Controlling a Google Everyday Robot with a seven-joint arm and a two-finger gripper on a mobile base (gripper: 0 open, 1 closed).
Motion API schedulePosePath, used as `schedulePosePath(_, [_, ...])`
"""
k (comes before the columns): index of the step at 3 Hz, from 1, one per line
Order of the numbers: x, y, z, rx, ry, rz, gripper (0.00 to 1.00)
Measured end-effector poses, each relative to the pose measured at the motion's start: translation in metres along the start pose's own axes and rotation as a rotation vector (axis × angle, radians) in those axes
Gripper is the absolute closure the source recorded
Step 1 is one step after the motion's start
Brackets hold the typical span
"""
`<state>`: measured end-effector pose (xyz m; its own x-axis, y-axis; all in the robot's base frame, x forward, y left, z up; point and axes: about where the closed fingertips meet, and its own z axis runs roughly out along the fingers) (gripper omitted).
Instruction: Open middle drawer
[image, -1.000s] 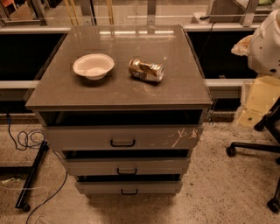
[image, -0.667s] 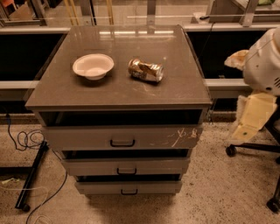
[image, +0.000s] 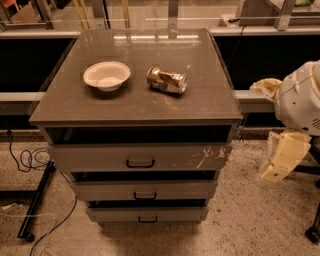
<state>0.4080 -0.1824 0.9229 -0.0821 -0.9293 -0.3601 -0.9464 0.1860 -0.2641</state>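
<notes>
The gripper (image: 281, 159) hung right of the cabinet (image: 200, 102), well apart from the middle drawer (image: 100, 190) below the scratched drawer (image: 90, 158). It was open. It would do best to meet the dark bar handle (image: 145, 196) squarely, then pull straight out.

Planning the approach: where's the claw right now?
Camera view: the claw hangs at far right, off to the right of the cabinet, about level with the scratched top drawer, apart from the middle drawer at its lower left.
</notes>
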Motion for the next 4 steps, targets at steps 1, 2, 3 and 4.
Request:
schedulePosePath(1, [0.010, 0.005, 0.021, -0.015, 0.001, 0.018, 0.00])
schedulePosePath(2, [0.023, 0.014, 0.055, -0.054, -0.018, 0.033, 0.00])
schedulePosePath(3, [0.031, 0.023, 0.086, -0.077, -0.055, 0.025, 0.00])
schedulePosePath(4, [0.040, 0.029, 0.112, -0.089, -0.116, 0.009, 0.00])
